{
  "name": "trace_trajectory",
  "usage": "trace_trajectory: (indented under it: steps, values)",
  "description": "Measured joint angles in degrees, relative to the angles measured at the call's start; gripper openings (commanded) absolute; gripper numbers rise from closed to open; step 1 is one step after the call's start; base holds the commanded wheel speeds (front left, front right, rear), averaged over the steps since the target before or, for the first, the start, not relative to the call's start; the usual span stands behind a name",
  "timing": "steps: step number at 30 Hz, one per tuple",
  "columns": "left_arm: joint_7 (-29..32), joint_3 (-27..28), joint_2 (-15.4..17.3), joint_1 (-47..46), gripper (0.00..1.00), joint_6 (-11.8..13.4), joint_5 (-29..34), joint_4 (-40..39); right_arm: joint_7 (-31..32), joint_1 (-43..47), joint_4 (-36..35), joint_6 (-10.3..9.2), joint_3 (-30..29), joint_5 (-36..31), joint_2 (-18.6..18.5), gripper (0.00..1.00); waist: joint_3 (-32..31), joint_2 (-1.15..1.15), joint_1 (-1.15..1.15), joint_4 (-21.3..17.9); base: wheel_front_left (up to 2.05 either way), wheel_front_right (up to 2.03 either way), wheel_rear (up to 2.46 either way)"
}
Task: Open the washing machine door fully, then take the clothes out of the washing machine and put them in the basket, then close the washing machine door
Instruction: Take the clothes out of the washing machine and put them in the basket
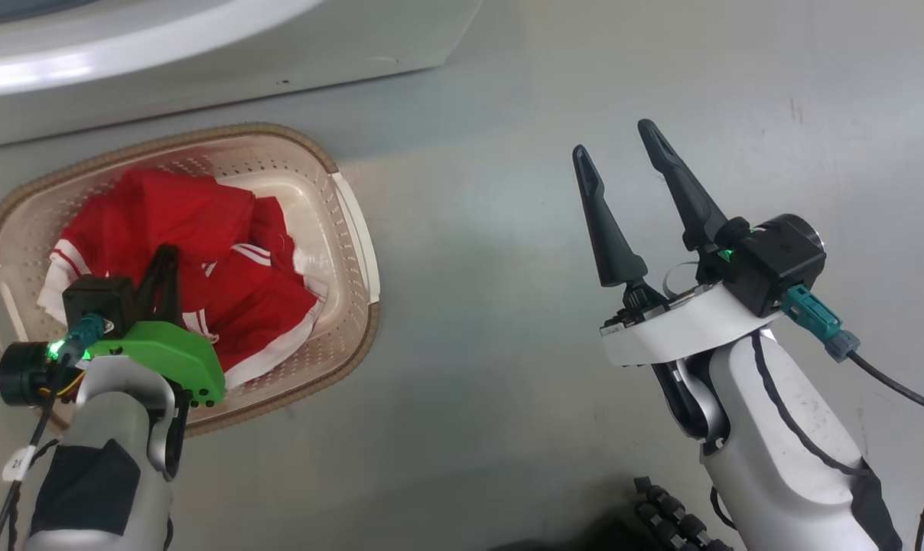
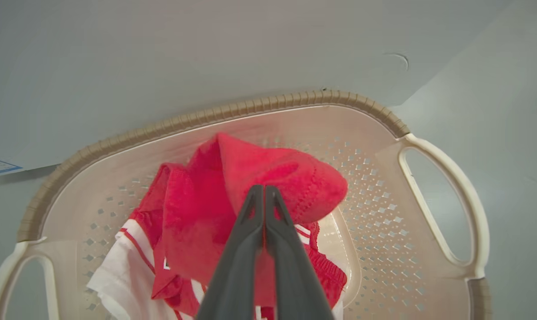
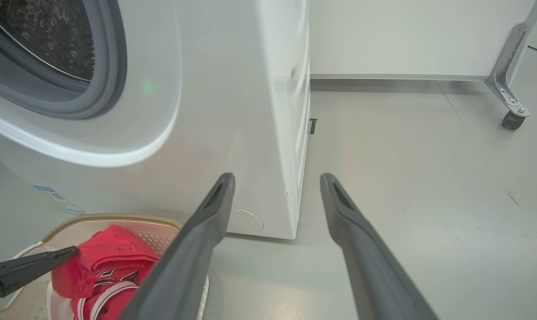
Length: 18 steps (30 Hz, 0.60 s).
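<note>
the basket point(image 1: 353, 222) sat on the grey floor point(image 1: 508, 321), just in front of the lower front of the white washing machine point(image 3: 233, 111), its brown rim close to the washer's base. low on that front panel was a blue label sticker point(image 3: 57, 200). higher up, the grey rubber gasket point(image 3: 113, 66) ringed the perforated steel drum point(image 3: 42, 31). past the washer's right corner a metal frame leg point(image 3: 502, 66) on a caster stood by a pale wall, well apart from the rest.

the clothes point(image 1: 202, 245), red with white stripes and trim, lay heaped in the basket, mostly toward the robot's left, and the basket's floor was bare at the other end.

the left arm reached over the basket's near rim, with the left gripper point(image 2: 264, 190) pointing down into the heap. its fingers were pressed together with a raised fold of red fabric bunched at their tips, pinched between them as far as the wrist view let one judge.

the right arm was held over open floor to the right of the basket, well apart from it. the right gripper point(image 1: 613, 141) pointed toward the washer's right corner, fingers spread wide and holding nothing.
</note>
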Motion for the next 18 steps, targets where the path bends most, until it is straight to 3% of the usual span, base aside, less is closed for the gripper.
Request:
trace_trajectory:
  steps: [14,16,17,18]
  values:
    - [-0.19,1.15,-0.40,-5.52,0.00,-0.58,-0.92,12.20,0.01,-1.82,0.63,-0.43,0.52,0.01,-0.03,1.00,2.34,0.00,0.00,-0.08,0.00,0.00,0.00]
    - [-0.14,1.36,-0.75,-5.61,0.40,-1.24,-1.65,14.02,0.00,-1.82,1.02,-0.43,0.52,0.01,-0.04,1.00,1.95,0.00,0.00,-0.05,0.00,0.00,0.00]
    - [-0.14,1.75,-1.15,-5.61,0.75,-1.27,-2.42,14.96,0.00,-1.82,1.19,-0.44,0.51,0.00,-0.04,1.00,1.71,0.00,0.00,-0.02,0.00,0.00,0.00]
    - [-0.15,1.83,-1.52,-5.61,1.00,-1.41,-2.83,15.66,0.00,-1.82,1.32,-0.44,0.49,0.01,-0.04,1.00,1.44,0.00,0.00,0.02,0.00,0.00,0.00]
